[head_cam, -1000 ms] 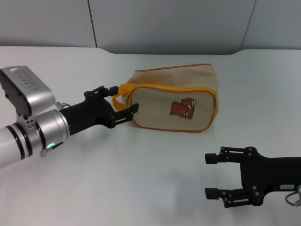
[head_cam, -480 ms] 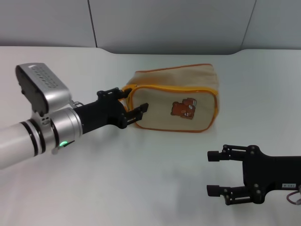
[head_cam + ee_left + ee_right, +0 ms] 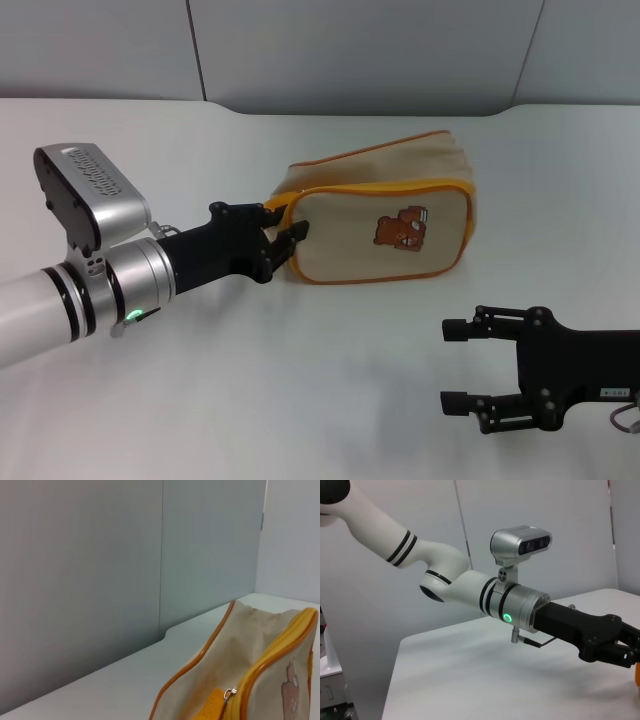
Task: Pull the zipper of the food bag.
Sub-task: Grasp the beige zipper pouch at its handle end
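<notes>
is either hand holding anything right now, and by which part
The left hand is closed at the handle end of the food bag, apparently gripping its orange loop handle. The right hand is open, holding nothing.

Your head camera looked forward and down over the worktop [image 3: 330, 390], taking in both arms and the food bag [image 3: 385, 215] from a moderate distance. Your left wrist camera sat low and very near the bag's end, facing along it toward the grey wall [image 3: 100, 570]. Your right wrist camera faced sideways across the worktop at the left arm [image 3: 470, 587], which the head view shared.
</notes>
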`<state>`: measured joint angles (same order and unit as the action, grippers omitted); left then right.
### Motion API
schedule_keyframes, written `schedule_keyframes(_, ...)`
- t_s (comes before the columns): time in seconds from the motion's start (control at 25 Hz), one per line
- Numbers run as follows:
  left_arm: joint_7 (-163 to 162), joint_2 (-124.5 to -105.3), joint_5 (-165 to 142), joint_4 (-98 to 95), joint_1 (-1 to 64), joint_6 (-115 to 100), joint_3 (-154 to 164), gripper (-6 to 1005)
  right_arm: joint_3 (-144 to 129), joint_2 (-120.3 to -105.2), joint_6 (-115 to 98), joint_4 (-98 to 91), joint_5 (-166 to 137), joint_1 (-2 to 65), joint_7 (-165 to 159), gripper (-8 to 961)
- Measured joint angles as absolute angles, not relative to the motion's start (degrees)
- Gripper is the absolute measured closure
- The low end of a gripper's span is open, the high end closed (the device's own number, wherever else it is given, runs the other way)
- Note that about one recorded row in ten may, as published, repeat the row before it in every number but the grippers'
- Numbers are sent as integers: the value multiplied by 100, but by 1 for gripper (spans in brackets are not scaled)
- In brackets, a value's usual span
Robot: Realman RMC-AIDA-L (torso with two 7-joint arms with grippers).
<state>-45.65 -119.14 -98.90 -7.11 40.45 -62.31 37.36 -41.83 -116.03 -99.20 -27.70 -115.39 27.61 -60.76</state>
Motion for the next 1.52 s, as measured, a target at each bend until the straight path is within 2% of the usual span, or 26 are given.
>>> schedule_keyframes(0.2, -4492, -11917, -9891, -724, 4005, -6308, 3735, 771, -4149, -11601, -9917, -2777, -11540, 2772, -6074, 163)
schedule_keyframes(0.44, -3902, -11909, -9864, -727, 3884, -6681, 3728, 818, -4074, -11601, -9948, -2778, -11539, 2768, -6073, 164)
schedule_keyframes(0.96, -3236, -11847, -10635, -1056, 3688, -7553, 3753, 863, -3960, -11586, -10103, -2781, -11540, 2753, -6073, 166)
schedule_keyframes(1.16, -3297, -11714, -10827, -1297, 3552, -7985, 3753, 871, -3923, -11561, -10346, -2840, -11540, 2775, -6069, 167)
schedule_keyframes(1.2, -3329, -11590, -10871, -1360, 3502, -8161, 3753, 872, -3822, -11554, -10537, -2915, -11540, 2769, -6068, 167)
schedule_keyframes(1.24, -3329, -11590, -10871, -1360, 3502, -8161, 3753, 873, -3822, -11554, -10537, -2915, -11540, 2769, -6068, 167)
schedule_keyframes(1.4, -3331, -11385, -10884, -1450, 3540, -8261, 3779, 878, -3240, -11560, -10846, -3075, -11540, 2727, -5831, 168)
schedule_keyframes(1.52, -3324, -11407, -10884, -1551, 3601, -8243, 3802, 880, -2884, -11596, -10841, -3082, -11492, 2745, -5551, 168)
